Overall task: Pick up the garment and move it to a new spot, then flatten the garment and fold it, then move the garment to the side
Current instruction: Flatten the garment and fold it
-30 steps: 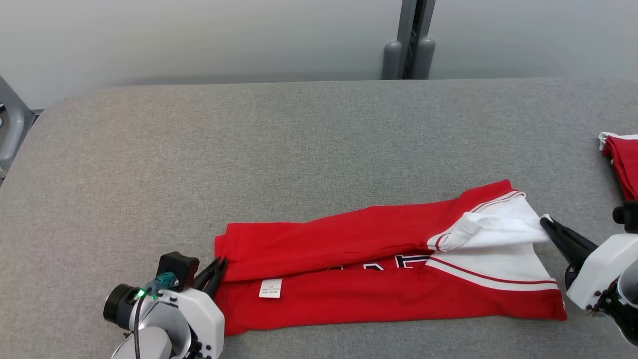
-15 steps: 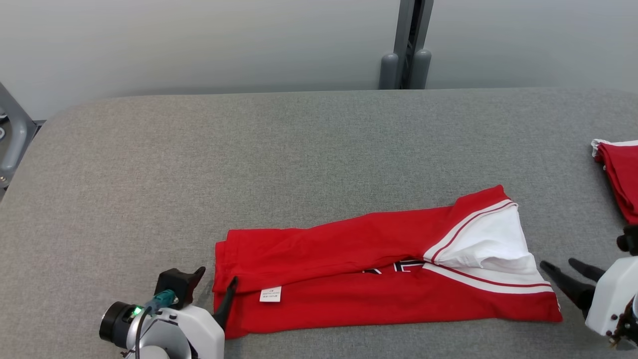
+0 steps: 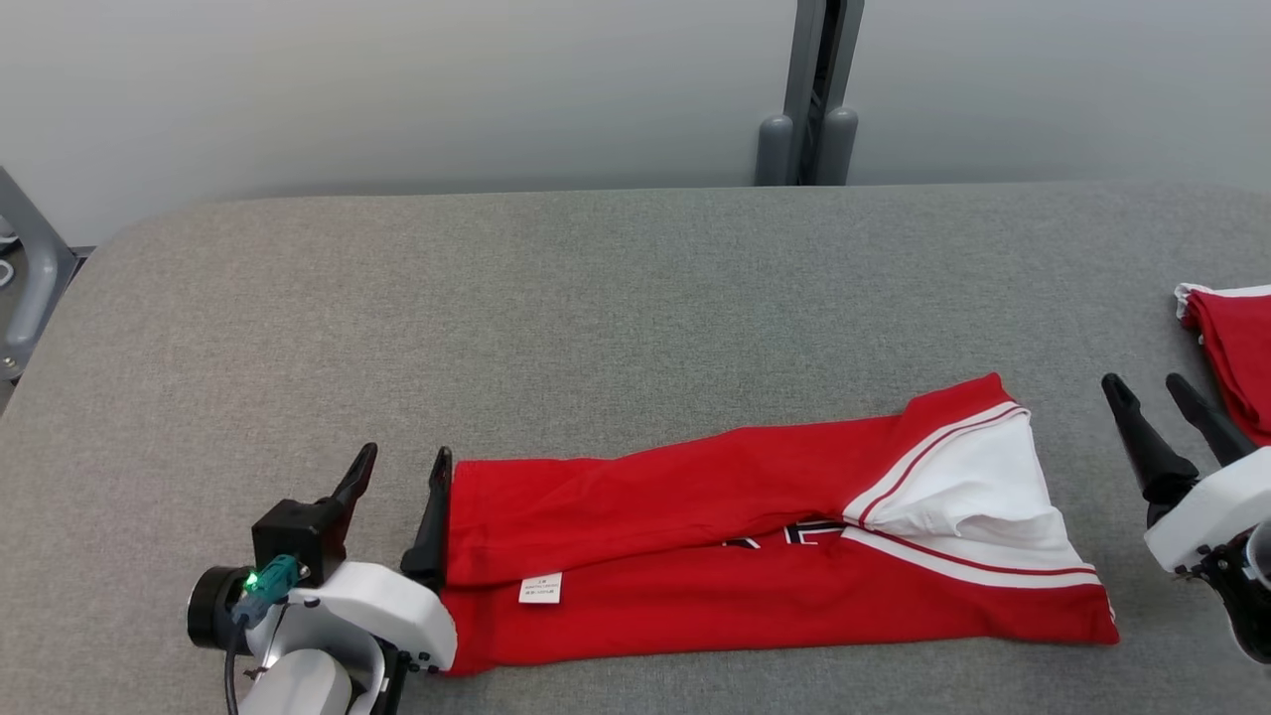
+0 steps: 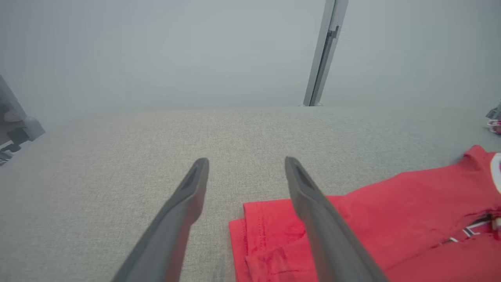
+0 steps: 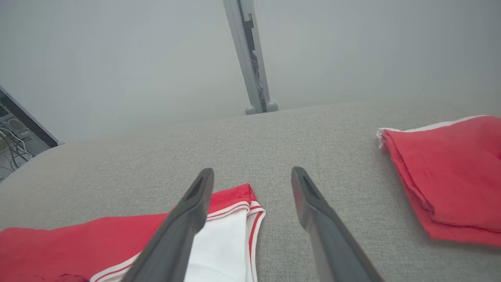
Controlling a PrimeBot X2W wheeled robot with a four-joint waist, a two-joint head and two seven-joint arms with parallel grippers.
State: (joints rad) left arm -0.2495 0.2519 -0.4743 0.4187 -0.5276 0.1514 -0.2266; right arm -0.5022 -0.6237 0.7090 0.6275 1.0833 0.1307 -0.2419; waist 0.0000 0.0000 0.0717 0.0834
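The garment (image 3: 695,536) is a red shirt with a white, red-striped sleeve, folded lengthwise into a long strip on the grey table (image 3: 556,308). Its white sleeve end points right and a small white label shows near its left end. My left gripper (image 3: 405,465) stands open at the strip's left edge, its right finger beside the cloth and holding nothing. In the left wrist view the garment (image 4: 364,219) lies under and right of the left gripper (image 4: 246,161). My right gripper (image 3: 1144,385) is open, apart from the sleeve end. The right wrist view shows the sleeve (image 5: 227,239) below the right gripper (image 5: 252,172).
A second folded red garment (image 3: 1236,348) lies at the table's right edge, also in the right wrist view as a red pile (image 5: 450,176). A grey post (image 3: 809,94) rises behind the table's far edge. A grey frame (image 3: 25,268) stands off the left side.
Both grippers have opened and let go of the garment, which now lies flat. Both grippers have lifted, fingers pointing toward the far edge, the right one clear of the sleeve. The camera tilted slightly.
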